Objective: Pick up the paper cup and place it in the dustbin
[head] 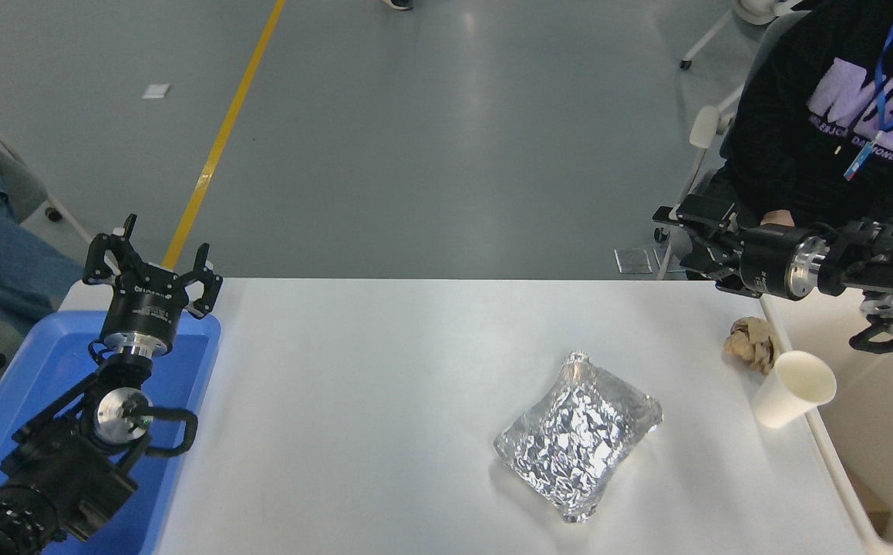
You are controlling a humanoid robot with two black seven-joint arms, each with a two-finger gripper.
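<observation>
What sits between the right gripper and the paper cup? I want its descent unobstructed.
In the head view, the crumpled brown paper ball lies between the right gripper and the paper cup, just left of the straight path.

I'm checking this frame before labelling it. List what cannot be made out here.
- Dustbin, head view: the right and bottom picture edges cut it off; only part of its rim and inner wall shows.
- Paper cup: it stands upright at the table's right edge; its opening faces up, so its underside is unseen.
- Blue tray: the left arm hides much of it.
</observation>
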